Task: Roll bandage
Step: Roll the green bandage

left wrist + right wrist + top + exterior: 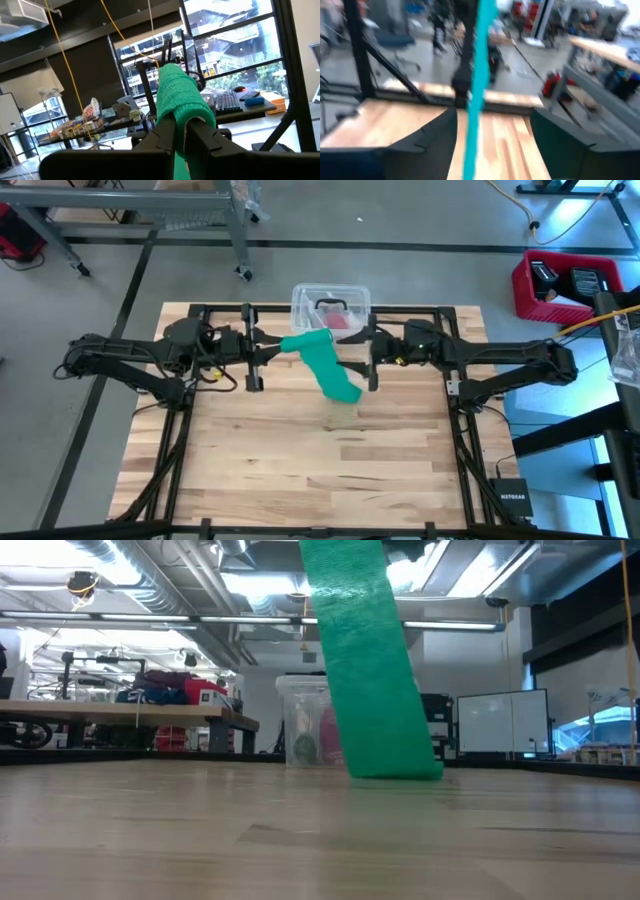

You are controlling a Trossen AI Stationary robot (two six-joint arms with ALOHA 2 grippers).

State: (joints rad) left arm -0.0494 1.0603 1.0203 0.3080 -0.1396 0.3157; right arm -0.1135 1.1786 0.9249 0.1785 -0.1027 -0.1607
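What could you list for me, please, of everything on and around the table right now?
bandage: one, teal-green, hanging from the left claw down to the tabletop.
tub: one, clear plastic with pink-red contents, at the table's far edge.
table: one, light wood.
crate: one, red, on the floor beyond the right arm.
left claw: one, dark, shut on the bandage.
right claw: one, dark, open, the strip hanging between its fingers.

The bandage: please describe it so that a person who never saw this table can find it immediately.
Look at the wooden table, at its far middle, between the two dark arms. There the bandage hangs as a teal-green strip from the left gripper, its lower end reaching the wood. Its only neighbour, a clear plastic tub behind it, is rigid and holds something pink-red.
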